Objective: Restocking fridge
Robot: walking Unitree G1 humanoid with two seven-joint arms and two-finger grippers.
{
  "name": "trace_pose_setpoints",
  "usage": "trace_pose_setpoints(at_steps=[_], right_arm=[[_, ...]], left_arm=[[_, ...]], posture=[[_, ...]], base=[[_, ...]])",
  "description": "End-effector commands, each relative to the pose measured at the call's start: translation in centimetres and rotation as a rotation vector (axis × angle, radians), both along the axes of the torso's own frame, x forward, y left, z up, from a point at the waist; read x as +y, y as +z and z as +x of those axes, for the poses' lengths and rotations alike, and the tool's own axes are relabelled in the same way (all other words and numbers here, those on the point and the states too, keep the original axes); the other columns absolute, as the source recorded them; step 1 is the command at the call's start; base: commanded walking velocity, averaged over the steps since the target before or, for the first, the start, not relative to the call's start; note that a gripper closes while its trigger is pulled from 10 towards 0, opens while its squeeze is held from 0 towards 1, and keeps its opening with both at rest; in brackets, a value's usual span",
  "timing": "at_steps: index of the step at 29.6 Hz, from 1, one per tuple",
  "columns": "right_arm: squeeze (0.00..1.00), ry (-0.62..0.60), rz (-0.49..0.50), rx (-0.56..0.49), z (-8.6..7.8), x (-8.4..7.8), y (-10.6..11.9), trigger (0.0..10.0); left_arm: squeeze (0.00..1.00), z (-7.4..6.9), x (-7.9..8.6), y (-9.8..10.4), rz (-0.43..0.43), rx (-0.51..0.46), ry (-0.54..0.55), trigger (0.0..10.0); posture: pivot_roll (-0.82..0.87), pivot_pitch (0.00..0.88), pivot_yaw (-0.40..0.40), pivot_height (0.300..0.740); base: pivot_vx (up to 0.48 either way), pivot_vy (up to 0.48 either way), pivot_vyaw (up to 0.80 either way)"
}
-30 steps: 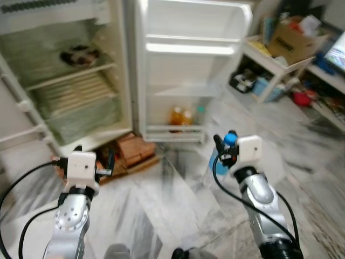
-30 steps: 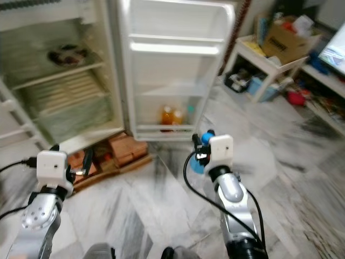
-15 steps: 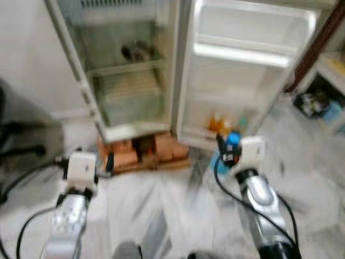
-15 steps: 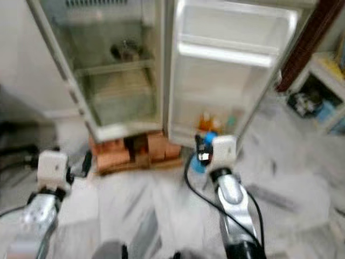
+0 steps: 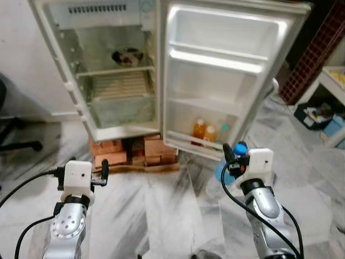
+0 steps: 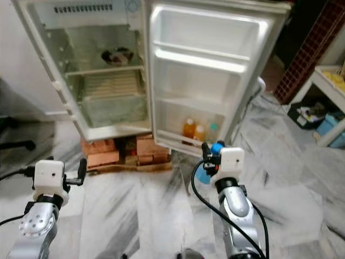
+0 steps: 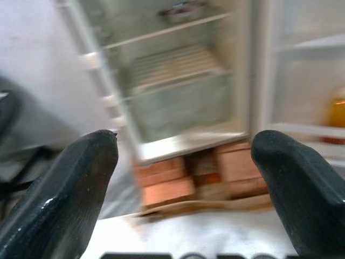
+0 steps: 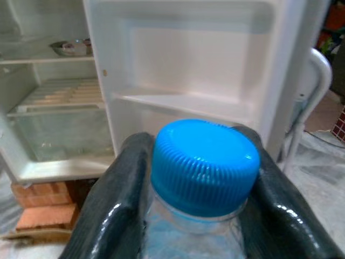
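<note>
Compared with one second ago, the head camera has swung: the white single-door fridge (image 5: 116,75) now sits at 12 o'clock with its door fully open, and the cluttered shelving has partly left the frame – the things themselves have not shifted.

The right hand (image 5: 233,158) is closed on the neck of a clear plastic water bottle with a blue ribbed cap (image 8: 204,162), held at 4 o'clock, just short of the door's lowest rack (image 5: 200,147). The left hand (image 7: 186,178) is open and holds nothing, at 8 o'clock.

Handling, as a judgement: the bottle is probably filled, so fairly heavy for a neck hold; the thin wall would flex and could slip if wet. A hold under the cap collar, as now, is the firmest.

View differences:
- The head views show two orange-filled bottles (image 5: 204,131) and a smaller green-capped one in that rack, and red bricks (image 5: 110,153) under the cabinet.
- The right wrist view shows both fingers (image 8: 116,191) pressed against the neck below the cap – detail too small in the head views.
</note>
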State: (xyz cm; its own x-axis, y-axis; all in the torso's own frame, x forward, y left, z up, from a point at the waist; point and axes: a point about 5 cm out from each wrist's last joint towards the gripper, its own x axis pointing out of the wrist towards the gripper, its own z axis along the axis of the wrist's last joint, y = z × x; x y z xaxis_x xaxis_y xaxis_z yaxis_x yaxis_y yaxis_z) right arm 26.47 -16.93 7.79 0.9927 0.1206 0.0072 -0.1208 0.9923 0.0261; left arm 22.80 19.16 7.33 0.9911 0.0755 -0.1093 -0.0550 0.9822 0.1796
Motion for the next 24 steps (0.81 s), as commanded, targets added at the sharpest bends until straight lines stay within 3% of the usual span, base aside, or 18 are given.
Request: trace_pose_setpoints(at_steps=[1, 11, 20, 24], right_arm=[[0.0, 0.027, 0.004, -0.061, 0.8, 0.5, 1.6, 10.0], [0.0, 0.099, 0.012, -0.084, 1.4, 1.7, 2.7, 10.0], [0.0, 0.112, 0.013, -0.079, 1.3, 1.8, 2.7, 10.0], [0.0, 0.118, 0.008, -0.08, 1.5, 1.7, 2.8, 10.0]], left_arm=[[0.0, 0.2, -0.4, 0.4, -0.034, -0.019, -0.015, 10.0], [0.0, -0.1, 0.2, 1.1, -0.077, -0.036, 0.018, 10.0], [0.0, -0.5, 0.0, 1.1, -0.09, -0.033, 0.016, 10.0], [0.0, -0.3, -0.2, 1.3, -0.136, -0.063, 0.02, 10.0]], posture=[[0.06, 0.054, -0.039, 0.74], [0.07, 0.073, -0.066, 0.74], [0.07, 0.077, -0.07, 0.74], [0.07, 0.091, -0.073, 0.74]], base=[[0.0, 0.0, 0.0], [0.214, 0.0, 0.0], [0.305, 0.362, 0.0], [0.344, 0.332, 0.0]])
